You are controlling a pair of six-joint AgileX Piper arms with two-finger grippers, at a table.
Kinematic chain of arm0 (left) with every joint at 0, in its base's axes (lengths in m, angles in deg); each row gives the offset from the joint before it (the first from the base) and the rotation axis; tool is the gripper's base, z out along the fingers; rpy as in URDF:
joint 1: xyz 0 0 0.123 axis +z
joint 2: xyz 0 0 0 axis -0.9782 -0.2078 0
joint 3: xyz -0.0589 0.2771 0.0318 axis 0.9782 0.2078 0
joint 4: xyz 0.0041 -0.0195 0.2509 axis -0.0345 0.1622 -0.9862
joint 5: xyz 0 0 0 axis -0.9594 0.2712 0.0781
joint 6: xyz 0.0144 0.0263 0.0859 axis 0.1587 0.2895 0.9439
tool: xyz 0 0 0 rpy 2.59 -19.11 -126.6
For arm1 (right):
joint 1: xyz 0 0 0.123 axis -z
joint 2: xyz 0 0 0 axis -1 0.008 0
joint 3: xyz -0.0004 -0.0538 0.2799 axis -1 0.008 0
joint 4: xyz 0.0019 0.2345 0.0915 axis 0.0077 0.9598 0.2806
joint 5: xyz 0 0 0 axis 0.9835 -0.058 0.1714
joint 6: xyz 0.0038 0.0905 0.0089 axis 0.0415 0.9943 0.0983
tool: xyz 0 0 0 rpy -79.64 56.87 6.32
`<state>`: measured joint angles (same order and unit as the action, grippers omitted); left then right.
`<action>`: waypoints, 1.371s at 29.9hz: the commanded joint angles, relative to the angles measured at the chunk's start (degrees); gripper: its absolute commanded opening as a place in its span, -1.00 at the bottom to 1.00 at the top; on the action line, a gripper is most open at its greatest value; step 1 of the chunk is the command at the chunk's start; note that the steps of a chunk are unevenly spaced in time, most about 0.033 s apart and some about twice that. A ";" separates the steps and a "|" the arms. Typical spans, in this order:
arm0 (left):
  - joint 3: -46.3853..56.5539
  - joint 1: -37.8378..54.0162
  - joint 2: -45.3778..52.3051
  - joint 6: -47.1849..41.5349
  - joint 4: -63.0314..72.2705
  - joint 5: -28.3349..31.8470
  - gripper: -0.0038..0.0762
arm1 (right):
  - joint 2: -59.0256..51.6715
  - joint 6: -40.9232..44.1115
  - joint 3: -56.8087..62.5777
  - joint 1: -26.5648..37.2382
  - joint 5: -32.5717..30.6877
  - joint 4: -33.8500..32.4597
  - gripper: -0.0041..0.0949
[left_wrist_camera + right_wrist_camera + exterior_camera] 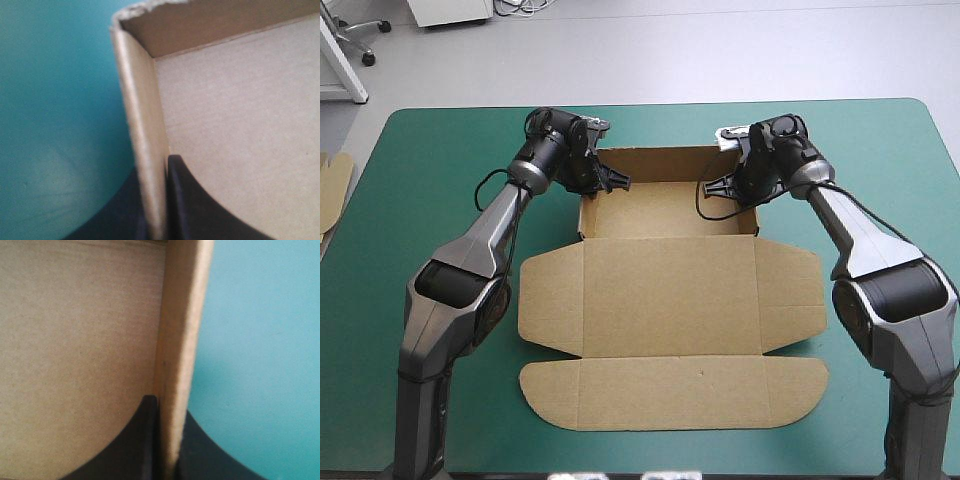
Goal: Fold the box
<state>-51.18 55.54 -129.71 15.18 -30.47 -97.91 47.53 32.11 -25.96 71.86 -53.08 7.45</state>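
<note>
The left end effector is all but closed. Its black fingers clamp the left side wall of the box, one finger inside the tray and one outside, over the teal-green cover. The right end effector mirrors it, pinching the right side wall in the same way. Each wall stands upright between the fingers and runs straight ahead of them toward the far wall.

Outward from the grips, the tray sits at the far middle of the table. Its long axis runs across from left to right, so each arm holds the short end wall on its own side, and neither is nearer than the other. The lid lies flat on the robot's side of the tray, flaps spread.

The coming move probably turns on that symmetry. Both walls are already in hand, so pressing or tucking them would need the arms to work together, or the tray may skew.
</note>
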 commanded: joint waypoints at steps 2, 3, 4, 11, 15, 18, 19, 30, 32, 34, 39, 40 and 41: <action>-1.50 0.29 2.73 1.90 -5.61 -0.19 -0.94 | -2.86 -2.32 -0.98 0.59 -0.69 -8.87 -0.94; -1.50 0.29 2.73 1.90 -5.97 -0.05 -0.94 | -2.86 -2.32 -0.98 0.59 -0.69 -8.87 -0.94; -1.50 0.29 2.73 1.90 -5.91 -0.05 -0.94 | -2.86 -2.32 -0.98 0.59 -0.69 -8.87 -0.94; -1.50 0.29 2.73 2.26 -4.85 -0.17 -0.94 | -2.86 -3.22 -0.98 0.70 -1.78 -7.86 -0.86; -1.60 0.29 2.92 2.35 -4.70 0.51 -0.92 | -2.86 -3.22 -0.98 0.70 -3.48 -7.86 -0.57; -1.60 0.29 3.07 2.50 -4.34 0.48 -0.76 | -2.86 -2.99 -0.98 0.70 -4.35 -7.76 -0.19; -1.60 0.29 3.07 2.50 -3.94 0.36 -0.69 | -2.86 -2.99 -0.98 0.70 -4.49 -7.51 -0.07; -1.60 0.29 4.00 4.02 0.58 -1.52 0.11 | -5.34 -2.55 -1.54 0.70 -4.76 -5.49 0.14; -1.60 0.29 4.94 5.44 2.37 -1.23 0.11 | -6.43 -2.97 -1.54 0.70 -4.76 -4.33 0.14; -1.60 0.29 6.19 5.43 2.37 -0.79 0.11 | -7.41 -2.96 -1.54 0.70 -5.24 -3.41 0.14; -1.60 0.29 9.14 5.55 2.37 -0.94 0.11 | -9.29 -2.96 -1.54 0.70 -6.72 -3.31 0.14; -1.60 0.29 9.77 5.55 2.37 -1.20 0.11 | -9.90 -2.96 -1.54 0.70 -6.72 -3.18 0.14; -1.60 0.29 10.15 5.55 2.69 -1.34 0.11 | -10.62 -2.96 -1.54 0.70 -6.44 -2.93 0.14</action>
<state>-51.19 55.75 -125.00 21.12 -28.57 -98.29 42.16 29.62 -25.90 71.99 -59.79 4.90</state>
